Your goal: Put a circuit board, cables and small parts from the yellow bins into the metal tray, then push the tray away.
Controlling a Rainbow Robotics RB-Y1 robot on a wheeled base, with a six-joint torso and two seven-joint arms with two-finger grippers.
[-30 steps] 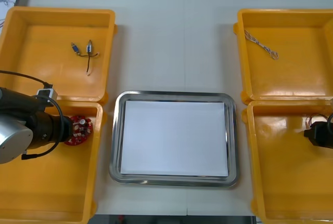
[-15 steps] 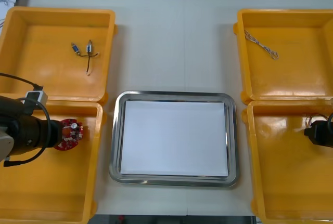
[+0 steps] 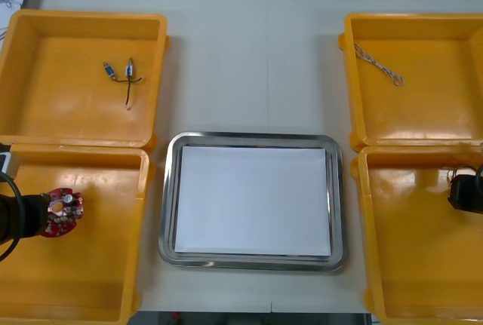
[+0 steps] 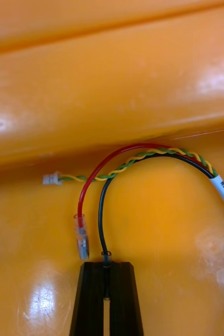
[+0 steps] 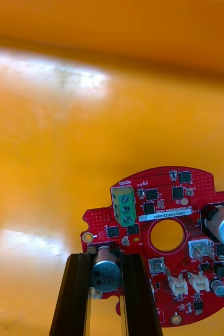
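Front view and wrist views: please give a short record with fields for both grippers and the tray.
left gripper: shut on the circuit board, in the near left bin
right gripper: shut on the black wire of the red and yellow cable, in the near right bin
metal tray: white inside, nothing in it yet

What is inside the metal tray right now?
The metal tray holds only its white lining, fully uncovered. The circuit board hangs in the left gripper over the near left bin; the right gripper pinches a cable in the near right bin.
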